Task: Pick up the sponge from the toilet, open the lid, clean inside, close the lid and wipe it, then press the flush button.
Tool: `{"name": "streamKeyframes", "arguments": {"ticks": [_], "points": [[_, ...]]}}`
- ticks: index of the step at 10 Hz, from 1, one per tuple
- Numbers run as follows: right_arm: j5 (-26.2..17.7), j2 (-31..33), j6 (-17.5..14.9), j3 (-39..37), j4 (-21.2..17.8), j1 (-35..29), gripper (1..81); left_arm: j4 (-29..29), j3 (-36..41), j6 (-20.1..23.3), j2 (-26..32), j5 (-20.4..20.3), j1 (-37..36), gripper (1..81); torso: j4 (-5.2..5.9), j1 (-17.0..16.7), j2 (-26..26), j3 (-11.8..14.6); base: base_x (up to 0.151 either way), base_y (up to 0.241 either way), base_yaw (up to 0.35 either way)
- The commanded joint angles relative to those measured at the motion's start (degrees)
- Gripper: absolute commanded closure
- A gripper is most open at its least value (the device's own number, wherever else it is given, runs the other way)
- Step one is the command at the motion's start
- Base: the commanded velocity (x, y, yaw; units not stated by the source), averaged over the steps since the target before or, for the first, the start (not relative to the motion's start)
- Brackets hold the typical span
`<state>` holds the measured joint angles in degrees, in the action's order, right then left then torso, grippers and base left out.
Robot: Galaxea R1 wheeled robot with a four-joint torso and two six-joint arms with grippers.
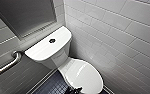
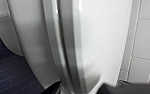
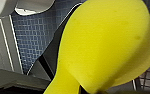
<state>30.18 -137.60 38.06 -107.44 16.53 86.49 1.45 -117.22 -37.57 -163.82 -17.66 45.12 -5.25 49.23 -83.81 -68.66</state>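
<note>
Lid shut, lower centre. Left hand at its front rim, opening can't tell; hook under edge, lift slowly. Right hand clamps sponge.

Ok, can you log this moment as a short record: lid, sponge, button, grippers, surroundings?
lid: closed on the toilet
sponge: yellow, squeezed in the right gripper
flush button: dark, middle of the tank top, nothing on it
left gripper: at the lid's front edge
surroundings: metal grab bar on tiled wall, dark blue tiled floor
</note>
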Motion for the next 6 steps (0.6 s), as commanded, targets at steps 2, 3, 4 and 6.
{"name": "streamKeyframes", "arguments": {"ticks": [2, 3, 4, 6], "points": [[-2.67, 2.47, 0.17, 1.1, 1.22, 1.1, 81.1, -1.98, 5.59, -0.39, 1.47, -2.02, -6.92, 1.0, 0.0, 0.0, 0.0, 0.0, 0.0, 0.0, 0.0], [-2.67, 2.47, 0.17, 1.36, 1.22, 0.93, 81.1, -1.98, 7.53, -0.49, 2.7, -2.2, -7.01, 1.0, 0.0, 0.0, 0.0, 0.0, 0.0, 0.0, 0.0], [-2.67, 2.39, 0.17, 1.54, 1.31, 0.84, 81.1, -1.98, 7.89, -0.49, 2.96, -2.29, -7.01, 1.0, 0.0, 0.0, 0.0, 0.0, 0.0, 0.0, 0.0], [-2.67, 2.47, 0.17, 1.45, 1.4, 1.19, 81.1, -1.89, 7.28, -0.49, 2.53, -2.29, -7.1, 1.0, 0.0, 0.0, 0.0, 0.0, 0.0, 0.0, 0.0]]}}
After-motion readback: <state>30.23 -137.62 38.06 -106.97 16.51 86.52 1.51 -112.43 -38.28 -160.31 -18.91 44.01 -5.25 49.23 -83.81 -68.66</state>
